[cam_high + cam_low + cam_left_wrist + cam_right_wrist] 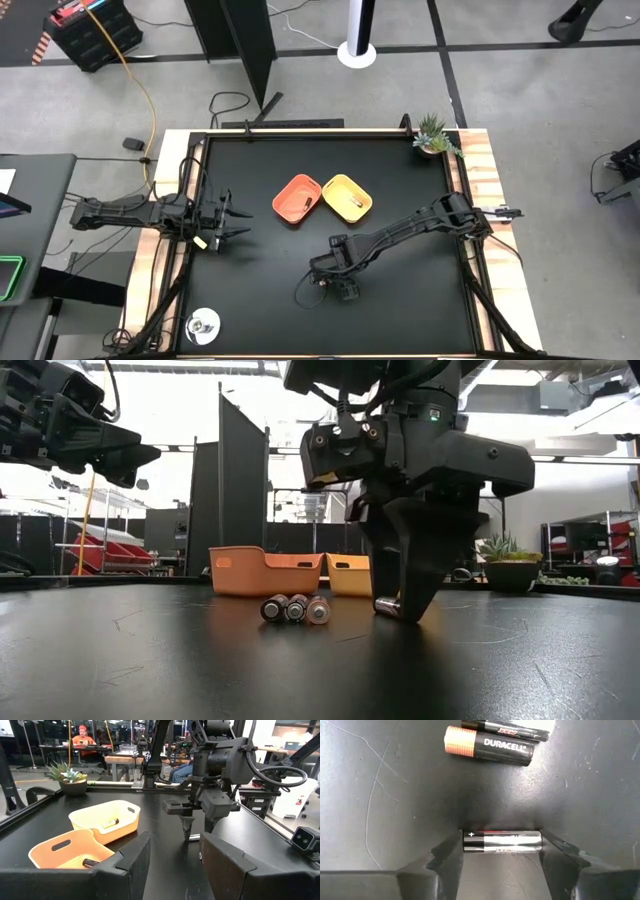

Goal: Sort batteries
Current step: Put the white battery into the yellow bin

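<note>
My right gripper (pixel 398 606) points down at the table's near middle, shut on a silver-and-black battery (pixel 502 841). Just beside it lie loose batteries (pixel 295 608) side by side on the table; a copper-topped one (pixel 490 745) and a slimmer one (pixel 505 727) show in the right wrist view. The orange tray (pixel 297 198) and the yellow tray (pixel 347 196) stand at the table's middle, each with a battery inside (pixel 90 862) (pixel 110 823). My left gripper (pixel 172 865) hovers open over the table's left side (pixel 235 222). My right gripper holds the silver-and-black battery by its two ends, the plus end (pixel 468 841) against one finger and the flat end (pixel 538 841) against the other. It is pinched lengthwise between the fingers (pixel 451 857), which come from above, pointing down. The battery lies level on the table.
A small potted plant (pixel 433 135) stands at the far right corner and a round silvery object (pixel 203 323) at the near left corner. People sit at desks beyond the table (pixel 82 737). Bare black table lies between the left gripper and the trays.
</note>
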Robot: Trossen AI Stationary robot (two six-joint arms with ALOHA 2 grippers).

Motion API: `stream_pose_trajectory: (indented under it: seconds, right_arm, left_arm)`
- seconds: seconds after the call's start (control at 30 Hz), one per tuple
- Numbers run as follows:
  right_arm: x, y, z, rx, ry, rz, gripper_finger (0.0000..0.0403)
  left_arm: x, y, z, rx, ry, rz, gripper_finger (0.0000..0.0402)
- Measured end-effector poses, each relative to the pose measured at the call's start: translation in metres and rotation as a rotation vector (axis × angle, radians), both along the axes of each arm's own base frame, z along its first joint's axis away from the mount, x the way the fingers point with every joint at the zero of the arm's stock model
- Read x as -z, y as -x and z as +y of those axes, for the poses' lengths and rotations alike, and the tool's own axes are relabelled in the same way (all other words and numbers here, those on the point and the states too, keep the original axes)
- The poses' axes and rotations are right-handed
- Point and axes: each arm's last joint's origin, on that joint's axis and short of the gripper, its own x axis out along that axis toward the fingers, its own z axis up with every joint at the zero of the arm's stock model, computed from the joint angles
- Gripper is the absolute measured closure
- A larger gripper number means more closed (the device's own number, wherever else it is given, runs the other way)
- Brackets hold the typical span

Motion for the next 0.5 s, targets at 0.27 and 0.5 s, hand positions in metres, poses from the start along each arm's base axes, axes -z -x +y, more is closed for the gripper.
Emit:
stream_pose_trajectory:
  seconds: [0.27, 0.5]
  right_arm:
    - [-0.0003, -0.0011, -0.0031, -0.019, 0.005, -0.003, 0.0186]
    - [-0.0021, -0.0012, -0.0053, -0.030, 0.008, -0.006, 0.0187]
  left_arm:
    - [0.0000, 0.0000, 0.0000, 0.000, 0.000, 0.000, 0.0235]
    - [0.0000, 0.0000, 0.0000, 0.000, 0.000, 0.000, 0.0235]
